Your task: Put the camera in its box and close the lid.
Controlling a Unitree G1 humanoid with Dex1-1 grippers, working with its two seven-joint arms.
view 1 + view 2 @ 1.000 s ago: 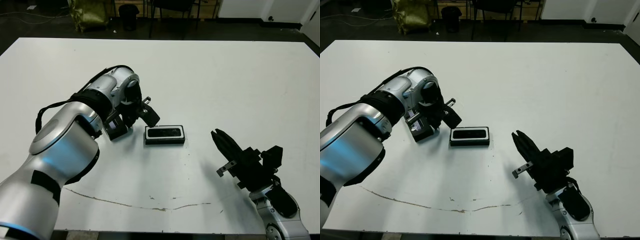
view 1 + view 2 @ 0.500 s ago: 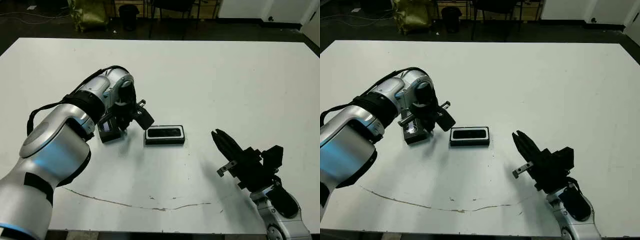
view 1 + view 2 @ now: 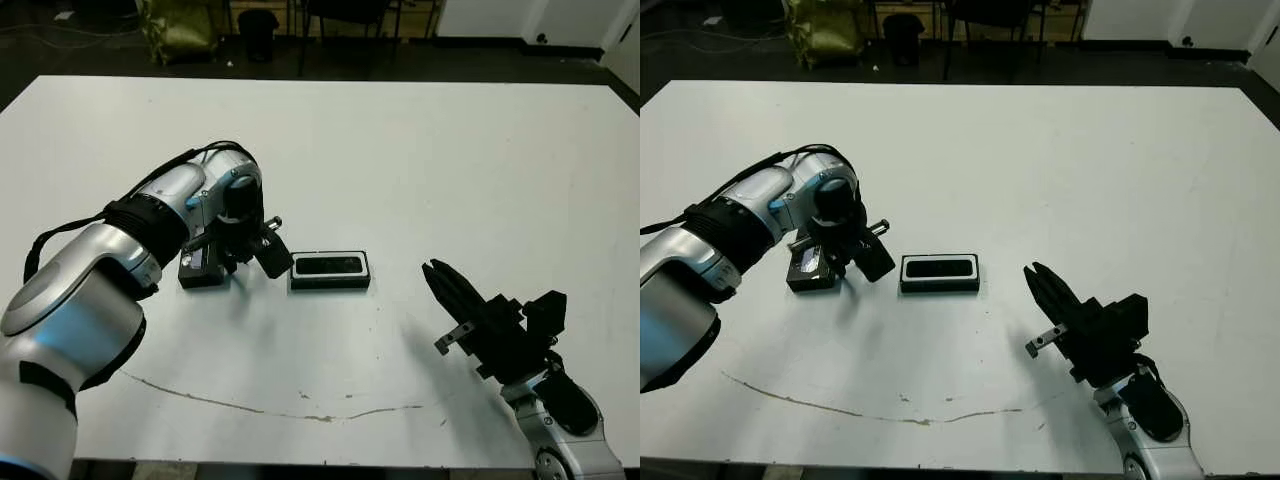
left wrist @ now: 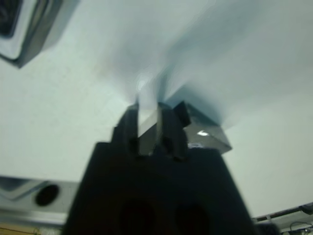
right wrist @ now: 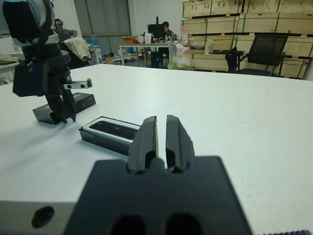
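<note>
The box (image 3: 296, 283) lies open at the table's middle, white-lined, with the black camera (image 3: 329, 265) lying inside it. Just left of the box is the lid (image 3: 196, 270), low at the table surface. My left gripper (image 3: 222, 262) is shut on its edge. In the left wrist view the pale table and a dark part of the lid (image 4: 146, 125) show between the fingers. My right gripper (image 3: 441, 278) hovers to the right of the box and nearer the table's front. It is shut and holds nothing, and it points toward the box (image 5: 90, 133).
A thin brown scratch (image 3: 250, 407) runs across the table near the front edge. Chairs and a yellow-green bag (image 3: 180, 28) stand on the floor beyond the far edge. A person (image 5: 166, 30) sits far back in the room.
My left arm has carried the lid leftward, away from the box, and turned it a little at the table. The right arm, box and camera have not moved.
</note>
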